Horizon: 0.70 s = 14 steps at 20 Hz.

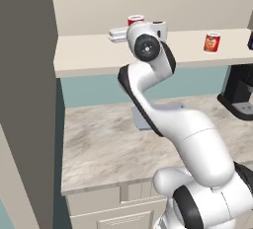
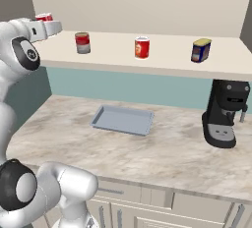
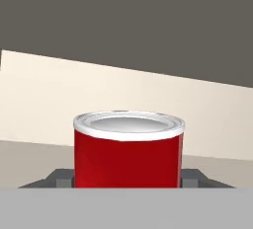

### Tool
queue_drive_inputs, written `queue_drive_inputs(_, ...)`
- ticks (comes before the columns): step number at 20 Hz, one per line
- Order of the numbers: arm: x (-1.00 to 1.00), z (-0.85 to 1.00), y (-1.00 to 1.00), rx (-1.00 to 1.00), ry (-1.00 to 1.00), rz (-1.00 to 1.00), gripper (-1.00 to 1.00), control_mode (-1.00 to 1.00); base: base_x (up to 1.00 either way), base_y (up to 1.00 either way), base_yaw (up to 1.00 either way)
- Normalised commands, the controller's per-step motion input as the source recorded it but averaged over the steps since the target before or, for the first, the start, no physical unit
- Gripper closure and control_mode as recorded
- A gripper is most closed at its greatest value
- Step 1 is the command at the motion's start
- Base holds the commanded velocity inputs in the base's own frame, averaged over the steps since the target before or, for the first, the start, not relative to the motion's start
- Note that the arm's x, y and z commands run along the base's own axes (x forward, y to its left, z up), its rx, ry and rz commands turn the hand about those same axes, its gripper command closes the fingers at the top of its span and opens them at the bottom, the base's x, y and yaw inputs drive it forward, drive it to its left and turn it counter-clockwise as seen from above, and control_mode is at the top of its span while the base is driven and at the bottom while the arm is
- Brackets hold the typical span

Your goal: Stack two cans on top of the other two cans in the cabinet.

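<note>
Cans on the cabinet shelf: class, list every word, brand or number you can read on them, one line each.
None is legible.
Red can in the tool: plain red side, no text.
Red-and-grey can: no readable text.
Orange-red can: pale label, blurred.
Dark blue can: label too small.

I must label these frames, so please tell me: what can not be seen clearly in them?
- Red can: in the hand view its bottom is cut off; in the left base view the arm hides most of it.
- End effector: fingers barely visible beside the can.
- Blue can: cut by the left base view's right edge.
</note>
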Motion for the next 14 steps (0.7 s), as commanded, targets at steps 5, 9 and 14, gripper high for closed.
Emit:
queue_drive_inputs(5, -0.28, 0.14, -0.21, 0.00, -0.01, -0.20, 1.00, -1.00, 0.00, 0.00, 0.00)
queue_drive_inputs(9, -0.12, 0.02, -0.21, 0.00, 0.00, -0.15, 1.00, -1.00, 0.00, 0.00, 0.00)
queue_drive_inputs(14, -0.01, 0.00, -0.19, 0.00, -0.01, -0.07, 1.00, -1.00, 0.00, 0.00, 0.00)
